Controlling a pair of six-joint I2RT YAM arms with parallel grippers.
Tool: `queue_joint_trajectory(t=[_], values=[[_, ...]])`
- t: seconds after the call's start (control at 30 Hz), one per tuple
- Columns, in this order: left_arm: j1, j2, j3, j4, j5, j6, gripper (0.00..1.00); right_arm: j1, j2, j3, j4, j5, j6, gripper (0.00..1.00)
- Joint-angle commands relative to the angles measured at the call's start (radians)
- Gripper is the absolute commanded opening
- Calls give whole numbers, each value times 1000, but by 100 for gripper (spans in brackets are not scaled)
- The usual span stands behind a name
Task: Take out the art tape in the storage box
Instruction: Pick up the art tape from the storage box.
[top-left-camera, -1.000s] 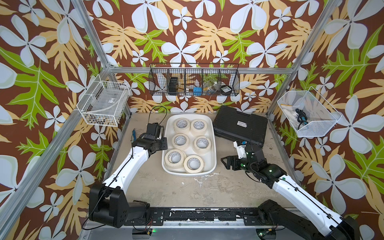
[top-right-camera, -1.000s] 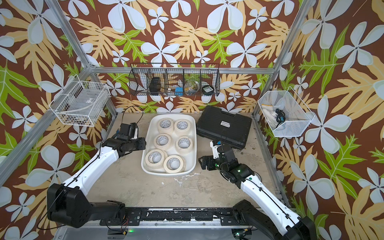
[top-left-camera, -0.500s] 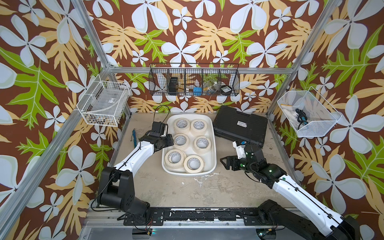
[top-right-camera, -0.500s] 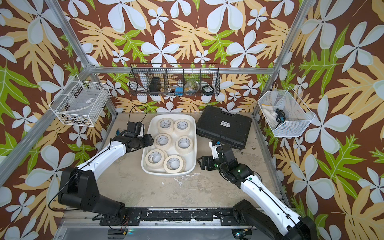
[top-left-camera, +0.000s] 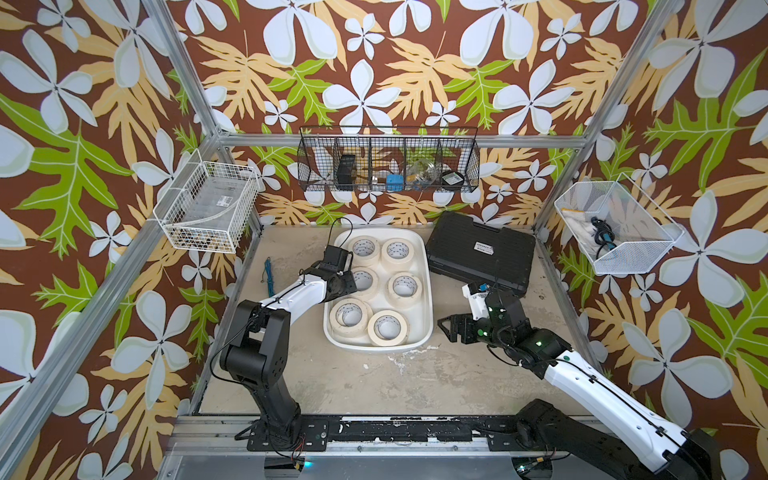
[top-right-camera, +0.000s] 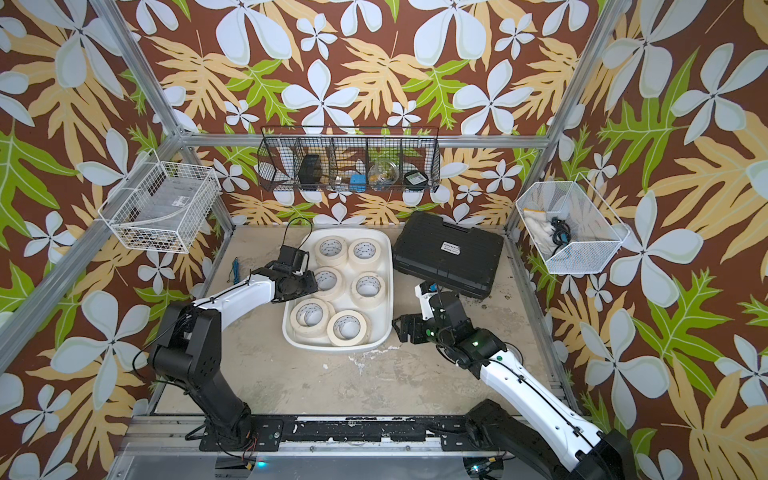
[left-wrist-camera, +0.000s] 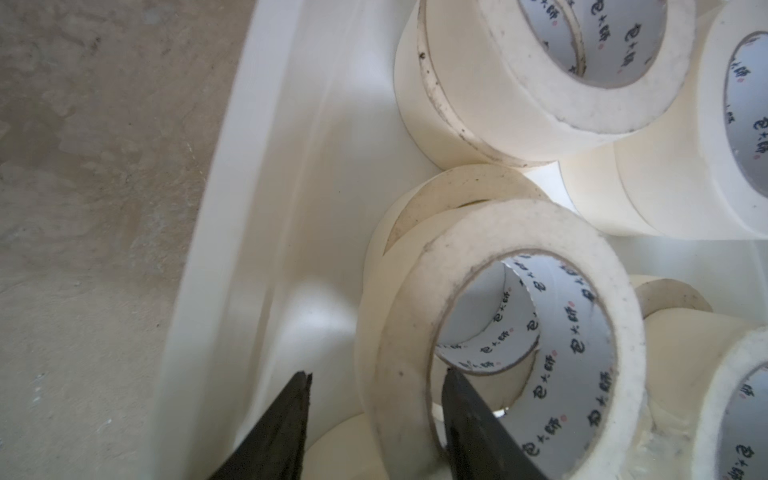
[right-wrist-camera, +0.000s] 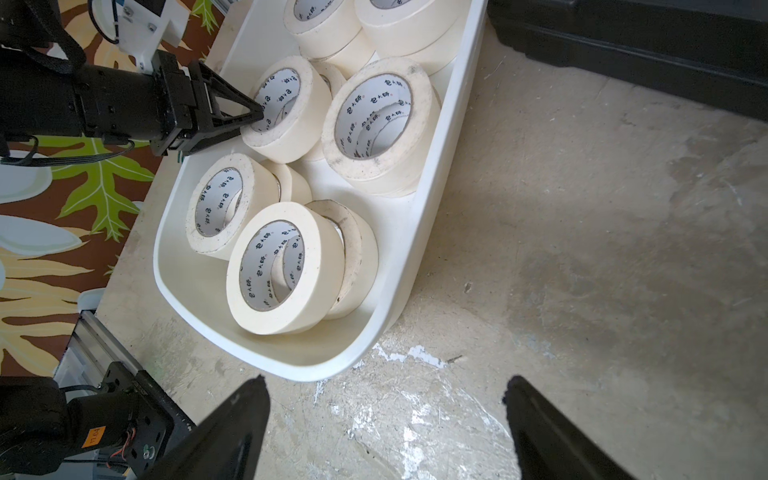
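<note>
Your left gripper (left-wrist-camera: 376, 372) has entered the storage box (left-wrist-camera: 232, 187), half-open astride one masking tape roll (left-wrist-camera: 407, 332) wall, ready to pinch; right gripper (right-wrist-camera: 386, 382) wide, empty.

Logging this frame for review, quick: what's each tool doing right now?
Left tool: open, jaws straddling one art tape roll wall, not yet clamped.
Right tool: open, empty.

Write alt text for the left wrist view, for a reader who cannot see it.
The left gripper straddles the wall of a cream tape roll, one black finger inside its printed core and one outside, jaws apart. The roll rests on others in the white storage box, with the table beyond its rim.
</note>
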Motion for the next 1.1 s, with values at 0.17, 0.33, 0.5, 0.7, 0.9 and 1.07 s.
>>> queue_joint_trajectory(t=[0.17,0.33,0.5,0.7,0.9,1.07], values=[[-2,40,40,22,-1,0,46,14,3,-9,14,16,22,92],[-3,47,55,15,1,5,37,28,32,2,46,20,37,91],[-4,54,67,11,5,14,24,56,91,33,87,26,52,90],[-4,58,81,4,16,17,16,107,148,82,96,56,55,90],[-8,35,106,-30,5,34,12,112,163,92,102,70,57,90],[-9,7,142,-78,3,47,10,113,159,97,108,77,59,89]])
